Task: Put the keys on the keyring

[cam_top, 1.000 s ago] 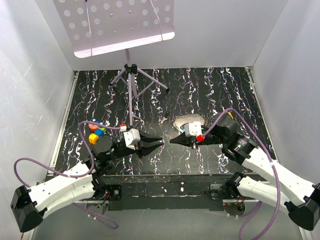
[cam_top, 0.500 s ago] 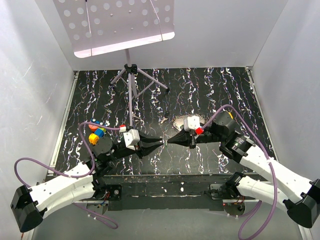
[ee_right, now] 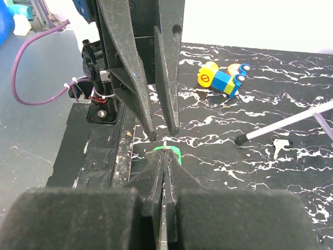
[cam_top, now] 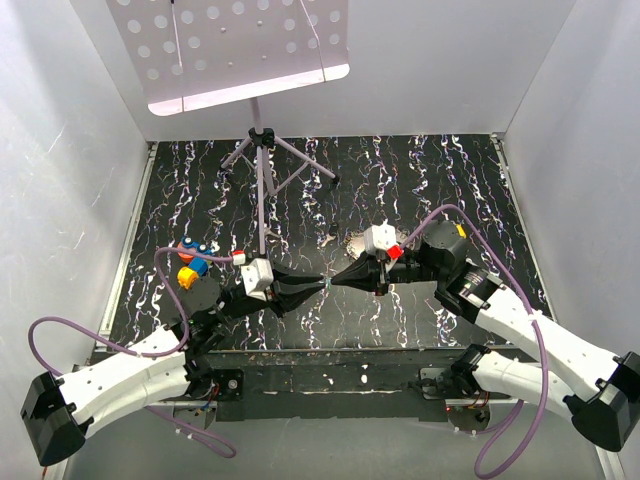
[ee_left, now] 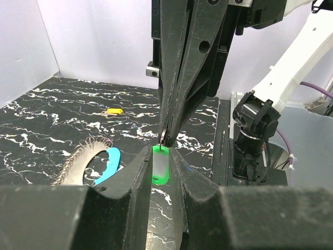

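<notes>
Left wrist view: the left fingers (ee_left: 136,174) are slightly open around the green key (ee_left: 160,167), its plastic head between the two tips. Opposite them the right fingers (ee_left: 174,78) are pressed tightly together, their tips meeting a small dark ring at the key's far end; whether they pinch it cannot be told. Top external view places this meeting in the air on the near side of the purple stand (cam_top: 262,195), slightly to its right. The keyring (ee_left: 78,160) lies flat on the tabletop (ee_left: 41,125), right of the stand's nearest foot, apart from both pairs of fingers.
</notes>
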Available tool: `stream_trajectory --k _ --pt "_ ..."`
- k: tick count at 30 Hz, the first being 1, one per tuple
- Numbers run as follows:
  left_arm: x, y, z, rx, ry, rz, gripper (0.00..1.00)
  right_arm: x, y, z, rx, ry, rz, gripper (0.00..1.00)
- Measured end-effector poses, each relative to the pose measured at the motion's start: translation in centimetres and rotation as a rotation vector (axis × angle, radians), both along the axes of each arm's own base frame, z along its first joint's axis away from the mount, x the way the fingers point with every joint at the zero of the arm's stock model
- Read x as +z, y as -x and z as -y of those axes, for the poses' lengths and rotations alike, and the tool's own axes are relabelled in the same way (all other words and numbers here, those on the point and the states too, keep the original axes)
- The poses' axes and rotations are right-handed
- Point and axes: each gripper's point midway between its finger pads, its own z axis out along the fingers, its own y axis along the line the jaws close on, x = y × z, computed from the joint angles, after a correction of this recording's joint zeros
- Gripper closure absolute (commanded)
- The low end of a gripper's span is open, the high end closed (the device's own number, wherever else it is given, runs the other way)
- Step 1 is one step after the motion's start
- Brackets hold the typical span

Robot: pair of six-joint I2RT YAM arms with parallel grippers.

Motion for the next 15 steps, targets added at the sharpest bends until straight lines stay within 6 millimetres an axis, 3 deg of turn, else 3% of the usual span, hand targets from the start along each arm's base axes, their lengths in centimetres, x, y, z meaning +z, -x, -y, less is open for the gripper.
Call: stream_trajectory --k 6,15 --pt "0.22 0.01 0.05 -0.003 0.016 0.002 0.84 0.21 -0.03 -0.08 0.0 -0.008 -0.001 0.99" --pt "-0.09 -0.13 0.49 -0.013 0.013 -0.012 0.95 0.36 0.13 -0.11 0.008 -0.013 -0.007 0.99"
